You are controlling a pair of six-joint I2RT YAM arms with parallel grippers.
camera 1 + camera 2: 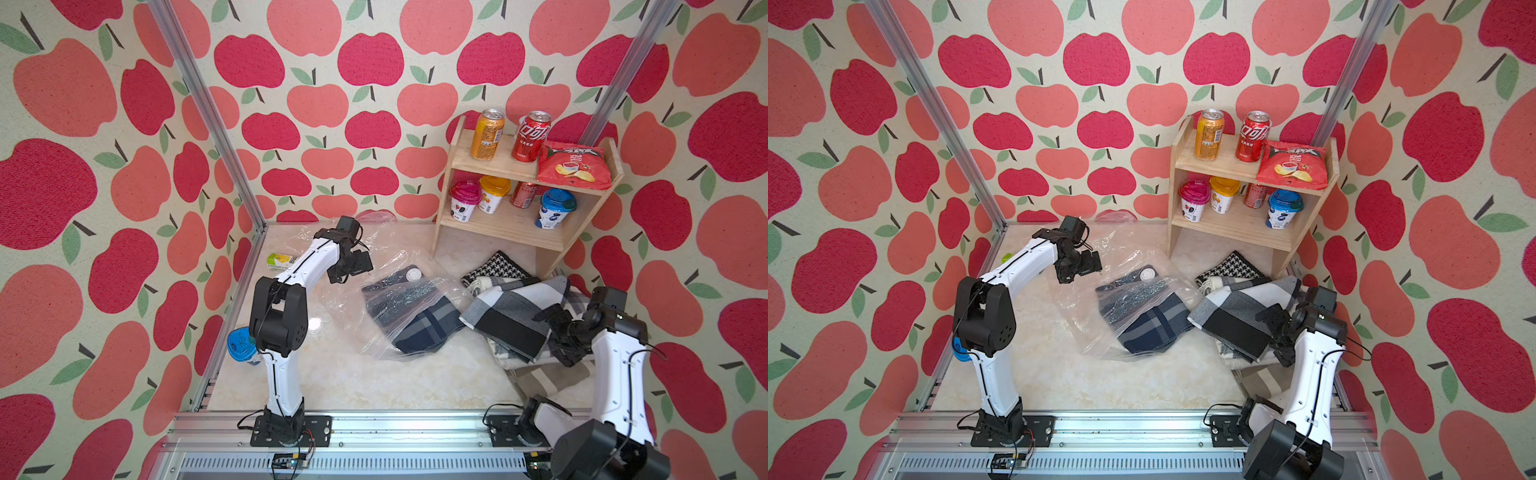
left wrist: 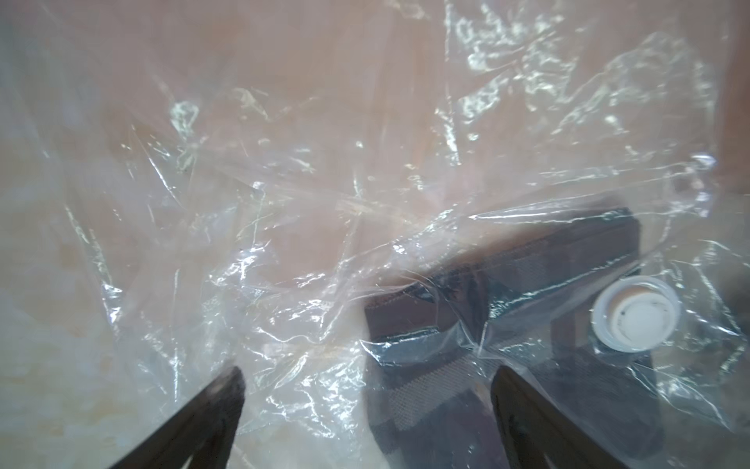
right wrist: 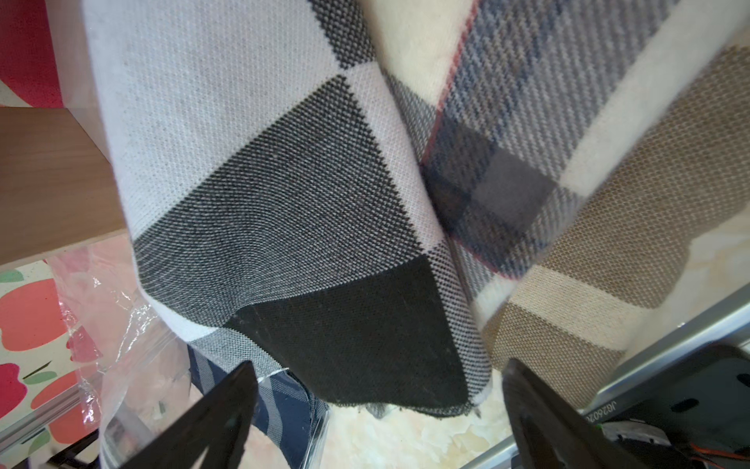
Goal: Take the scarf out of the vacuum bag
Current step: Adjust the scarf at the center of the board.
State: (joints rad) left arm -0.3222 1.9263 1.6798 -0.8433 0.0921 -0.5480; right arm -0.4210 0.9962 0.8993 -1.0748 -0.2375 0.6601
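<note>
Bare surface (image 1: 374,382) in front of the vacuum bag (image 1: 345,320) leaves free passage. Heaped scarves (image 1: 511,307) lie just beside the bag's right edge; a wooden shelf (image 1: 498,237) stands behind the bag, rightward.

scarf (image 1: 419,320) in vacuum bag (image 1: 345,320), loose scarves (image 1: 511,311) to its right, shelf (image 1: 503,226) behind

White arm links (image 1: 322,255), black joints (image 1: 278,320), thin black cables (image 1: 654,350)

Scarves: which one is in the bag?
The navy plaid scarf, seen through the clear bag under its white valve. The grey check, houndstooth and beige scarves lie bare outside it.
</note>
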